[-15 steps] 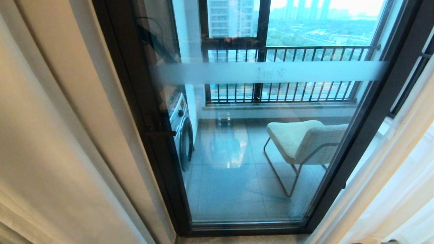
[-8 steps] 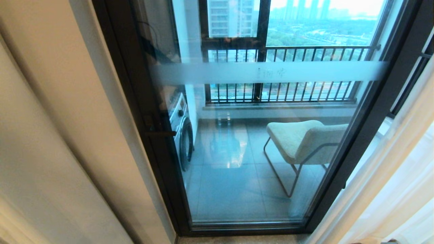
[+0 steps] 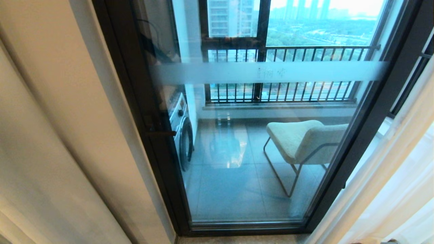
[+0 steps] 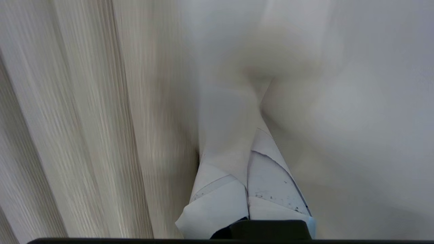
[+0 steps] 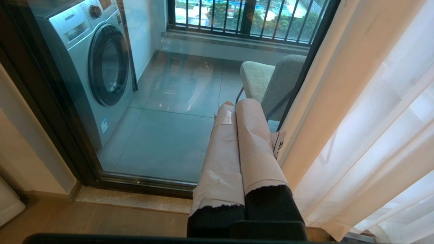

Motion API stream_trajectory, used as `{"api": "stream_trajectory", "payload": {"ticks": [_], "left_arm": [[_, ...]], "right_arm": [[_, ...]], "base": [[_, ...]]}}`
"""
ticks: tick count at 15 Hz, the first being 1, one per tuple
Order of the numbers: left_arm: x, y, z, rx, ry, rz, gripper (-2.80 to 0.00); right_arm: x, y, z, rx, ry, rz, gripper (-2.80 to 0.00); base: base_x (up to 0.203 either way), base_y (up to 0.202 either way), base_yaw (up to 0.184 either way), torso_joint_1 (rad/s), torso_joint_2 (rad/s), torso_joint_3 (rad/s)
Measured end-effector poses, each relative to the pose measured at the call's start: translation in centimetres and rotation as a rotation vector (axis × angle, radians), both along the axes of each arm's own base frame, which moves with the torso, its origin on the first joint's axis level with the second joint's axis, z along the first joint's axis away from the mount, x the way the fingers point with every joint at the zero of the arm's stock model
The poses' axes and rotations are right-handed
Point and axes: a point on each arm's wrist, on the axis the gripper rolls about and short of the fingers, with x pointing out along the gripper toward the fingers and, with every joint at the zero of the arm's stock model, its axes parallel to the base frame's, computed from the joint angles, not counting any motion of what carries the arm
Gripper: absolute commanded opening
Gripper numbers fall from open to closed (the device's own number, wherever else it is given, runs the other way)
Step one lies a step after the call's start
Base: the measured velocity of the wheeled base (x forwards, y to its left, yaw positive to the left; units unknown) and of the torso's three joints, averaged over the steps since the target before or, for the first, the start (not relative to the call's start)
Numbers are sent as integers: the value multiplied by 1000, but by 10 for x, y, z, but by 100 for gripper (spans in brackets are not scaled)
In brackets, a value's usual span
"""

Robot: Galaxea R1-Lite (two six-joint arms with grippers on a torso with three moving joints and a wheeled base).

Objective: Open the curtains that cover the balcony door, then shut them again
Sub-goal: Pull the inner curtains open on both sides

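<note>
Over on my left, the clenched left tool (image 4: 249, 149) looks pressed into thick beige pleated curtains (image 3: 51, 135), hanging vertically beside the uncovered dark-framed glass balcony door (image 3: 257, 152).

The left gripper (image 4: 249, 169) has its taped fingers (image 4: 271, 176) pressed together, reaching forward; the right gripper (image 5: 235, 112) hangs low, its wrapped fingers (image 5: 252, 142) likewise closed.

tiled balcony floor (image 3: 230, 189) — washing machine (image 5: 98, 64), pale chair (image 3: 301, 140) (metal legs), railing (image 3: 288, 51), daylight.
</note>
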Motion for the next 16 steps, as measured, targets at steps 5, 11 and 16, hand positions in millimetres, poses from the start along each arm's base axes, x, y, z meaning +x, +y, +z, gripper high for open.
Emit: {"api": "stream_trajectory", "payload": {"ticks": [5,11,16], "left_arm": [[-9,-28,36,35,-20,-13,-280],[-12,-56,54,46,-27,-36,-280],[-15,-77,39,-20,13,-54,-280]], "right_arm": [[0,0,0,0,0,-1,-280],[0,0,0,0,0,-1,-280],[0,0,0,0,0,0,-280]], "base": [[0,0,0,0,0,0],[0,0,0,0,0,0],[0,0,0,0,0,0]]}}
